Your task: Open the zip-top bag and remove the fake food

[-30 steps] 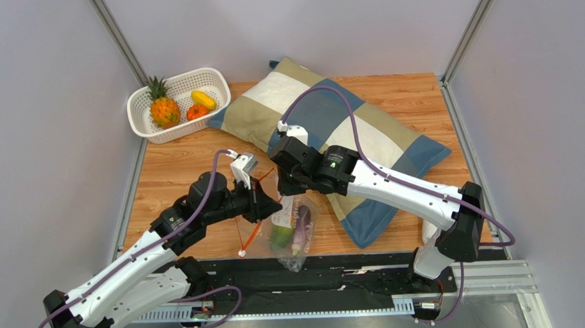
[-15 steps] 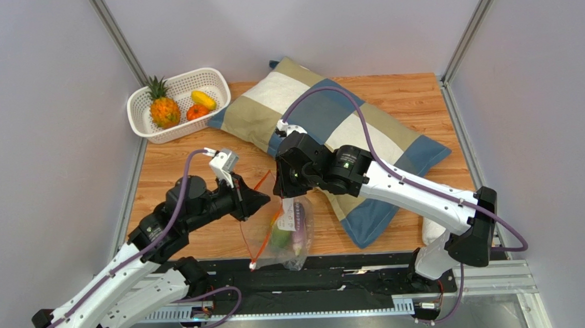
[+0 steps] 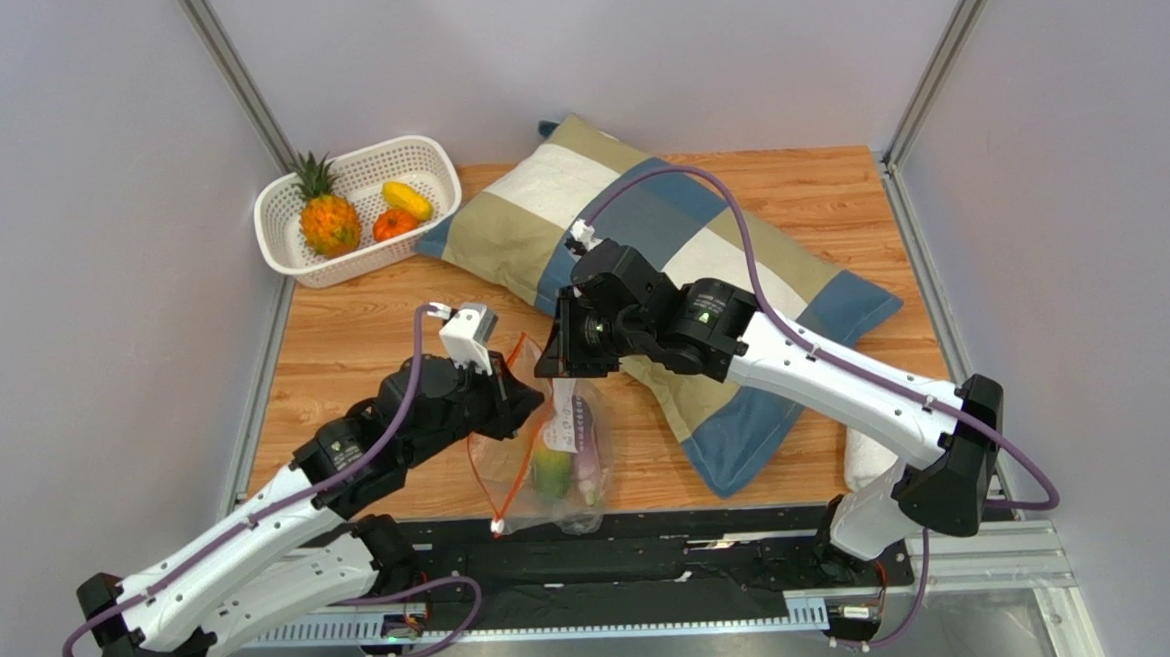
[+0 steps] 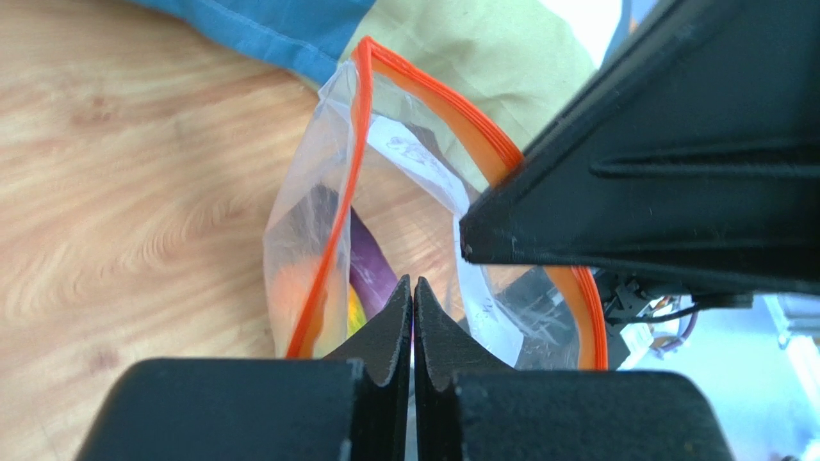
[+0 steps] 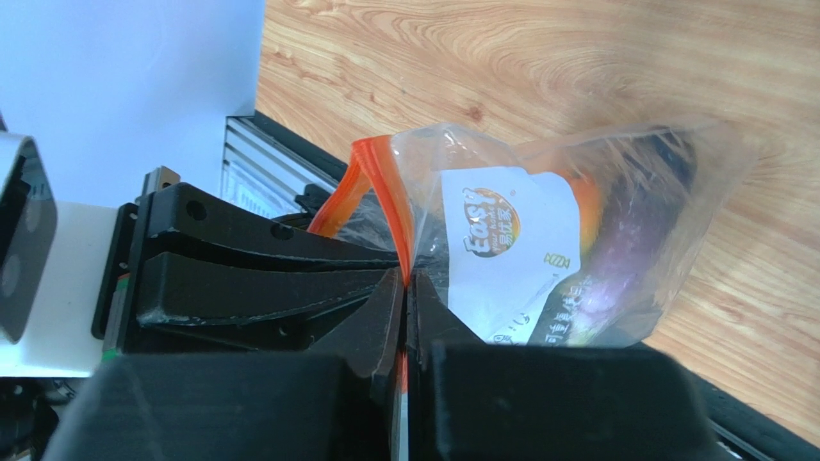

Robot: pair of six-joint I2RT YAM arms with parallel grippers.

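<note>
The zip-top bag [image 3: 562, 480] hangs from my right gripper [image 3: 553, 368], which is shut on its orange-red zip strip [image 5: 405, 259]. The mouth gapes open in the left wrist view [image 4: 298, 240]. Inside lie a purple eggplant [image 3: 590, 441] and a green-orange mango [image 3: 552, 470]; the eggplant also shows in both wrist views [image 4: 371, 264] [image 5: 626, 240]. My left gripper [image 3: 528, 407] is shut, with its tips [image 4: 414, 288] at the open mouth between the two strip sides and nothing visible between them. The white slider [image 3: 495, 526] dangles at the strip's end.
A white perforated basket [image 3: 335, 264] at the back left holds a pineapple [image 3: 328, 219], an orange-red round fruit [image 3: 395, 223] and a yellow piece [image 3: 407, 198]. A checked pillow [image 3: 723, 261] lies behind and right of the bag, under the right arm.
My left gripper swung left away from the bag, then came back right to its mouth. The right gripper shifted slightly back, still holding the strip. The slider end swung.
</note>
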